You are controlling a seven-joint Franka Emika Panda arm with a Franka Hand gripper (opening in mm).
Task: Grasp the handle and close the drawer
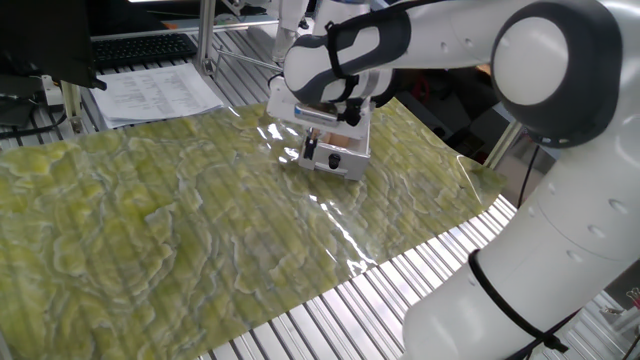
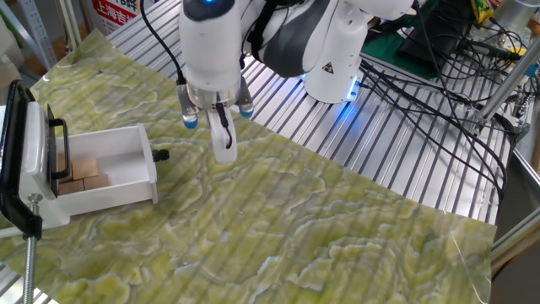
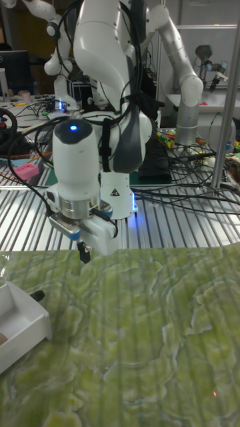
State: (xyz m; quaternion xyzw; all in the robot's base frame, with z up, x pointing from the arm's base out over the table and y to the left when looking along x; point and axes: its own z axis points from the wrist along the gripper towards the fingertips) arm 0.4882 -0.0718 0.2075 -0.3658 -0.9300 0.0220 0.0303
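Observation:
The drawer (image 2: 118, 169) is a small white box standing pulled out from its white housing (image 2: 29, 181), with tan wooden blocks (image 2: 80, 174) inside. Its handle (image 2: 161, 155), a tiny black knob, juts from the front panel. The drawer (image 1: 350, 150) and handle (image 1: 334, 159) also show in one fixed view, and the drawer (image 3: 23, 320) and handle (image 3: 37, 294) at the tall view's lower left. My gripper (image 2: 223, 149) hangs above the mat to the right of the knob, apart from it, holding nothing. Its black fingers (image 2: 221, 133) are shut. The gripper (image 3: 84, 253) points down.
A green patterned mat (image 2: 278, 228) covers the slatted metal table (image 2: 396, 160). Cables (image 2: 439, 93) and the blue-lit arm base (image 2: 333, 80) lie behind. Papers (image 1: 150, 95) and a keyboard (image 1: 140, 48) sit at the table's far corner.

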